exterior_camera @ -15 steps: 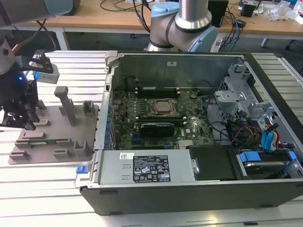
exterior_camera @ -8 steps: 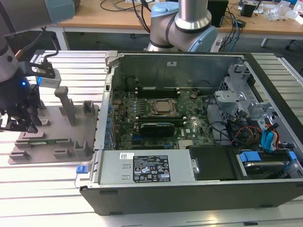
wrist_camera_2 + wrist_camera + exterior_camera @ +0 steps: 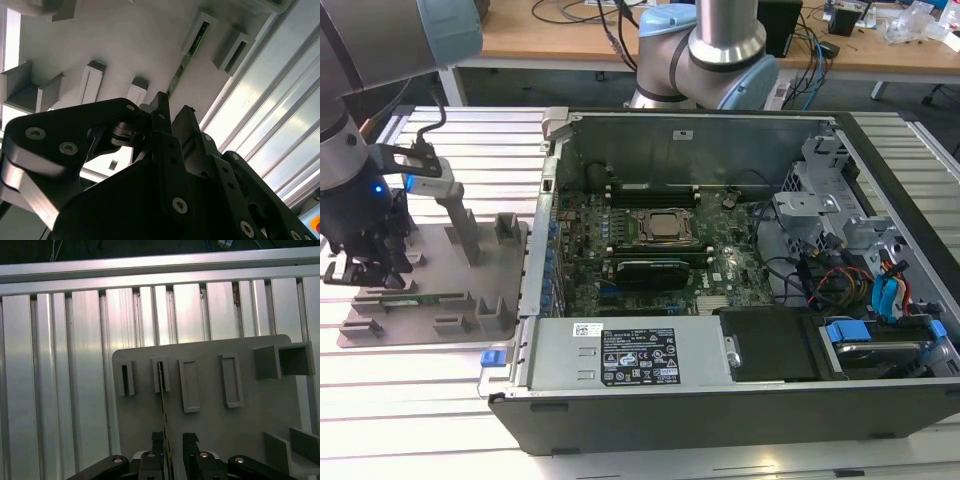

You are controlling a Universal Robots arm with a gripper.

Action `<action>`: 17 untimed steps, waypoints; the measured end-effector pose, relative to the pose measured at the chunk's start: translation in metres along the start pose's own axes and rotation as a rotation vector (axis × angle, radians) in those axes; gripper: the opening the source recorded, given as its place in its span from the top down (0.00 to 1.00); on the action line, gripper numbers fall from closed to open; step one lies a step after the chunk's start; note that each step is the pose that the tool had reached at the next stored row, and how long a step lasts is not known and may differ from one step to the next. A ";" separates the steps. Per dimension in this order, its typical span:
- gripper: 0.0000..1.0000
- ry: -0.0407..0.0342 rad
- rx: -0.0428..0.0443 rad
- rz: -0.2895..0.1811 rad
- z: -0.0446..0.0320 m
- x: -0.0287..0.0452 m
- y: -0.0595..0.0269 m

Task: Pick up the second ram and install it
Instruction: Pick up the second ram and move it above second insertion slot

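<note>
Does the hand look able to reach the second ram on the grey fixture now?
Likely yes. The hand hangs open just above the second ram, with a finger either side of its thin edge. Nothing on the grey fixture blocks it.

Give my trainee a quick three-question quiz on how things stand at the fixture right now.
1. The second ram lies: A) in the grey fixture plate B) in a motherboard socket C) on the power supply.
2. True or false: the pincer hangs inside the computer case.
3. Fill in: in the first wrist view the pincer's jaws stand ___, with the ram's thin edge lined up between them.
Key: 1 A; 2 false; 3 open.
</note>
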State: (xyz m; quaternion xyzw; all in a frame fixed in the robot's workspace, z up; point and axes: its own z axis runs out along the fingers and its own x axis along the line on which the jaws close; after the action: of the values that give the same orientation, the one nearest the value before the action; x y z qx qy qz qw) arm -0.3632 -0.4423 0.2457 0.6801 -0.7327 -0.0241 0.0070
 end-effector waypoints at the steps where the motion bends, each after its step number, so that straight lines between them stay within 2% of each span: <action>1: 0.70 0.0000 0.0000 0.000 0.0009 0.0000 -0.0002; 5: 0.70 0.0000 0.0000 0.000 0.0062 0.0002 -0.0006; 13: 0.70 -0.0001 0.0000 0.000 0.0303 0.0021 -0.0017; 15: 0.70 0.0000 0.0000 0.000 0.0339 0.0023 -0.0019; 17: 0.70 0.0000 0.0000 0.000 0.0434 0.0025 -0.0023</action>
State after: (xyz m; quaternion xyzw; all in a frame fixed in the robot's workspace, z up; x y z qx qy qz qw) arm -0.3629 -0.4439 0.2022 0.6802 -0.7326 -0.0241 0.0070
